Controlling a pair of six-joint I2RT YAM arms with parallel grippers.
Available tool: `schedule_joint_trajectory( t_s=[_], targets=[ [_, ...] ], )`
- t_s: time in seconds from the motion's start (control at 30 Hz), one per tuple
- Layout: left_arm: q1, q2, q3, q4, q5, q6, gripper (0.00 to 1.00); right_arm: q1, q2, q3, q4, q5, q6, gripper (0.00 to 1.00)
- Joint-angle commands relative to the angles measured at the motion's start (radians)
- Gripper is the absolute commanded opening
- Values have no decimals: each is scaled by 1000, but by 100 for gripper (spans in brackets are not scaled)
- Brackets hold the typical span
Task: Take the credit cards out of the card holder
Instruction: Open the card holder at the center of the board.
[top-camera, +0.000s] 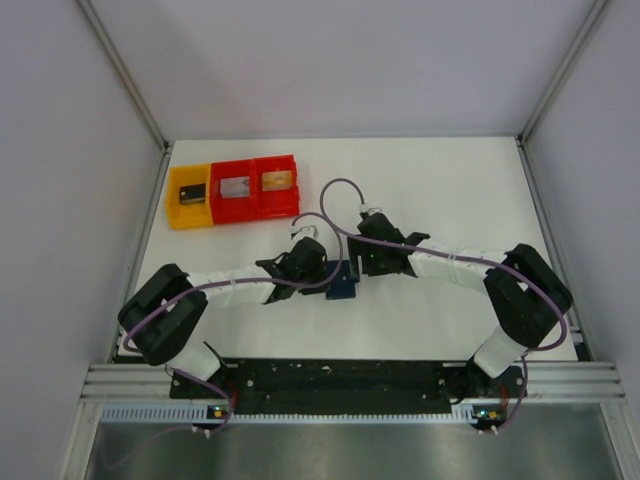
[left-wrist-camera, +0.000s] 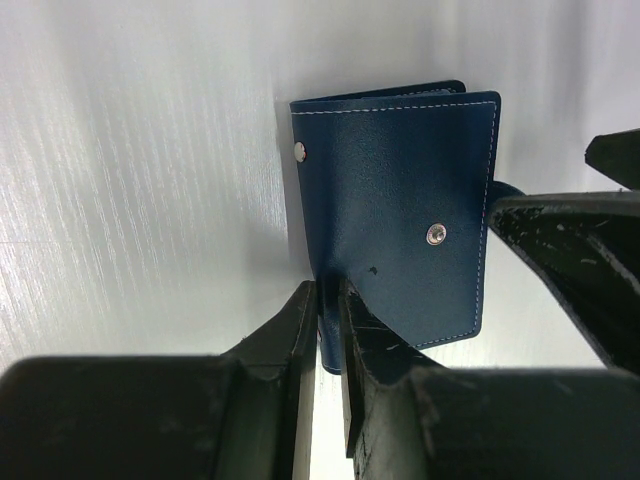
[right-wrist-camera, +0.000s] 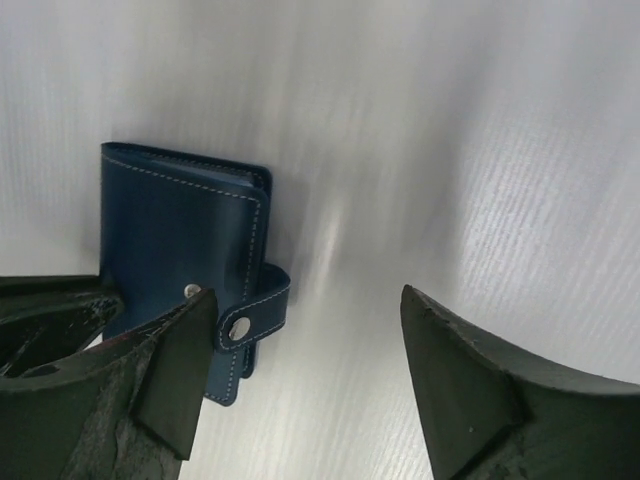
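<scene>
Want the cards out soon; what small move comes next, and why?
Probably slide the open right gripper onto the cover edge of the card holder and grip it: the clasp tab hangs unsnapped, and the left gripper pinches one edge.

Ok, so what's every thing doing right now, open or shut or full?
Wallet: folded, clasp undone, no cards showing.
Left arm: jaws pinching wallet's edge.
Right arm: jaws wide open, holding nothing.
Yellow bin: one small thing inside.
Red bins: one small thing in each.
</scene>
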Motion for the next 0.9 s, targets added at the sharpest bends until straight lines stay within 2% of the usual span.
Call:
schedule_joint_trajectory(
  t_s=[0.0,0.23,0.33,0.47,0.57,0.6,0.63,0.73,0.87],
  targets=[
    [4,-12,4,-37,-44,9,17,4,-9,21,-46,105,8,69],
    [4,-29,13,-52,-56,38,17,-8,-40,-35,-49,120,9,47],
    [4,-52,16,-50,-58,67,18,-15,-35,-57,-27,117,8,35],
    [1,-91,25,-50,-45,104,26,-27,-30,-95,35,73,9,20],
    [-16,-126,27,-50,-54,136,41,-44,-36,-134,85,24,21,16],
    [-27,-137,27,-52,-61,153,54,-45,-36,-141,94,16,23,15],
    [-37,-146,30,-56,-67,170,62,-47,-38,-150,100,11,23,15],
    [-91,-140,74,-113,-125,211,81,-51,-36,-163,118,-4,23,14],
    [-174,-80,152,-202,-251,240,87,-58,-38,-184,155,-46,34,13]
  ],
)
